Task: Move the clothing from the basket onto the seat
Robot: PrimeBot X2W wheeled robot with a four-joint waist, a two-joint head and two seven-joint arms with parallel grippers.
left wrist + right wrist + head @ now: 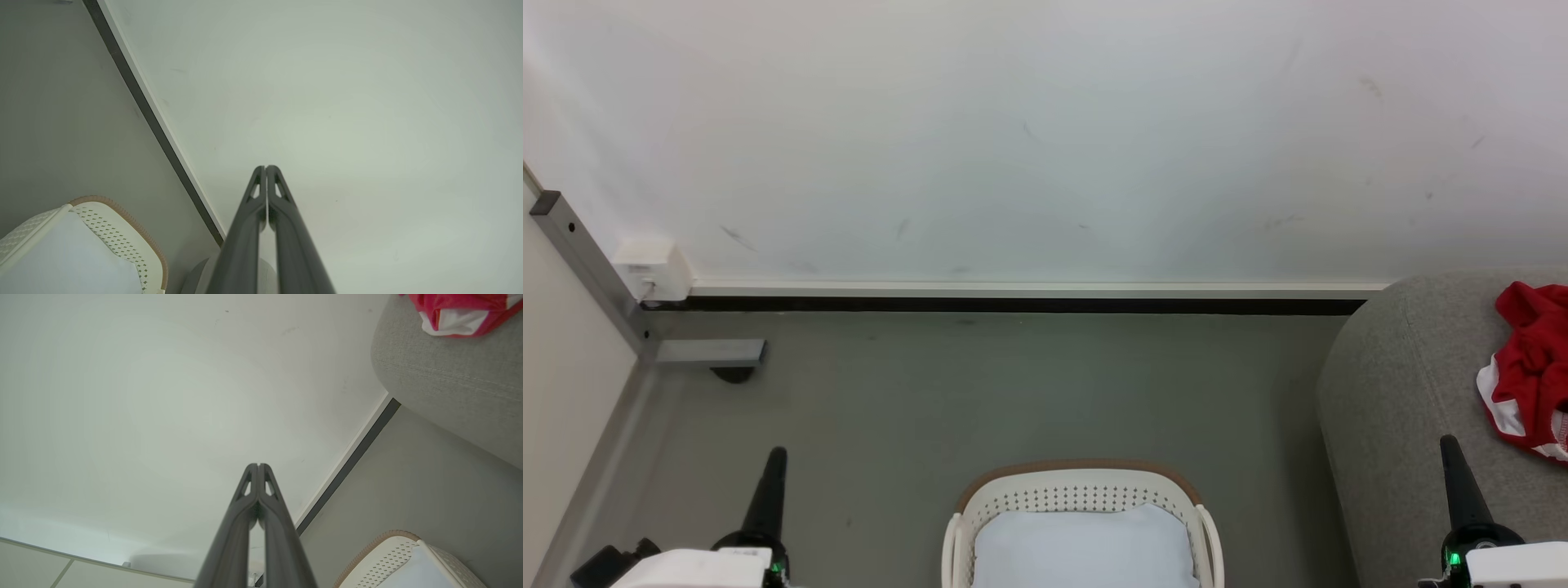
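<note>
left gripper: two long dark fingers pressed flat together, nothing pinched. Lower left of the head view, tip aimed up at the plain white wall. Looks parked, well apart from everything.
right gripper: same deal, closed on itself with nothing between the fingers. Lower right, tip overlapping the sofa front in the picture. Can't tell if touching it or just hanging in front.
clothing: bright red soft fabric with white trim, bunched in a crumpled heap at the right edge, partly cut off by the frame. Lying on the seat.
seat: large light-grey upholstered fabric sofa with rounded edges, right side. Red heap well back from the rounded corner, so probably no slide risk.
basket: oval white perforated plastic laundry tub with a brown rim, bottom centre on the grey floor, between the two grippers. Near the sofa but apart from it.
inside the basket: pale bluish-white flat liner cloth, lying smooth. Near end cut off by the bottom edge, so can't vouch for that bit.
why like this: guessing job done or close to it. Red stuff up on the sofa, liner in its tub, both arms low and idle-looking.
</note>
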